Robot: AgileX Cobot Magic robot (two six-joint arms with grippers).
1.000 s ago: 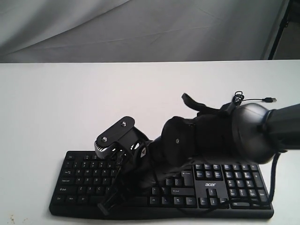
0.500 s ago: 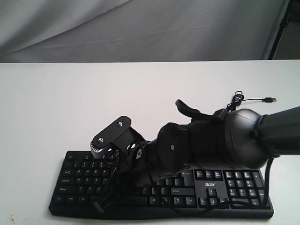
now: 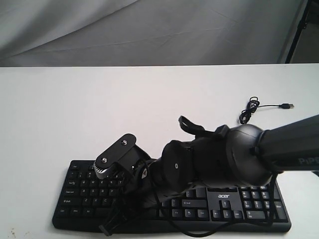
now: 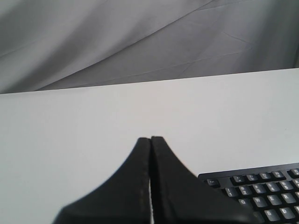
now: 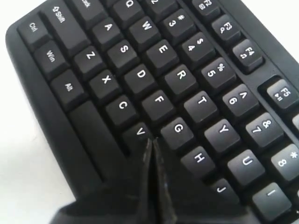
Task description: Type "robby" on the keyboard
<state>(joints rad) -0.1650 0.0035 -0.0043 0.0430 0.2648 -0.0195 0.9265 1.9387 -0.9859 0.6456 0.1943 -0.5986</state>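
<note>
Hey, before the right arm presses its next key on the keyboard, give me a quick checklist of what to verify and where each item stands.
1. Right gripper closed to a single tip: ok.
2. Tip over the letter block of the keyboard: ok, it shows between the V key and the G key.
3. Exact key under the tip: cannot tell, the fingers hide the keys behind them.
4. Tip touching a key: cannot tell.
5. Left gripper off the keys: ok, it is shut, over bare table beside the keyboard's corner.
</note>
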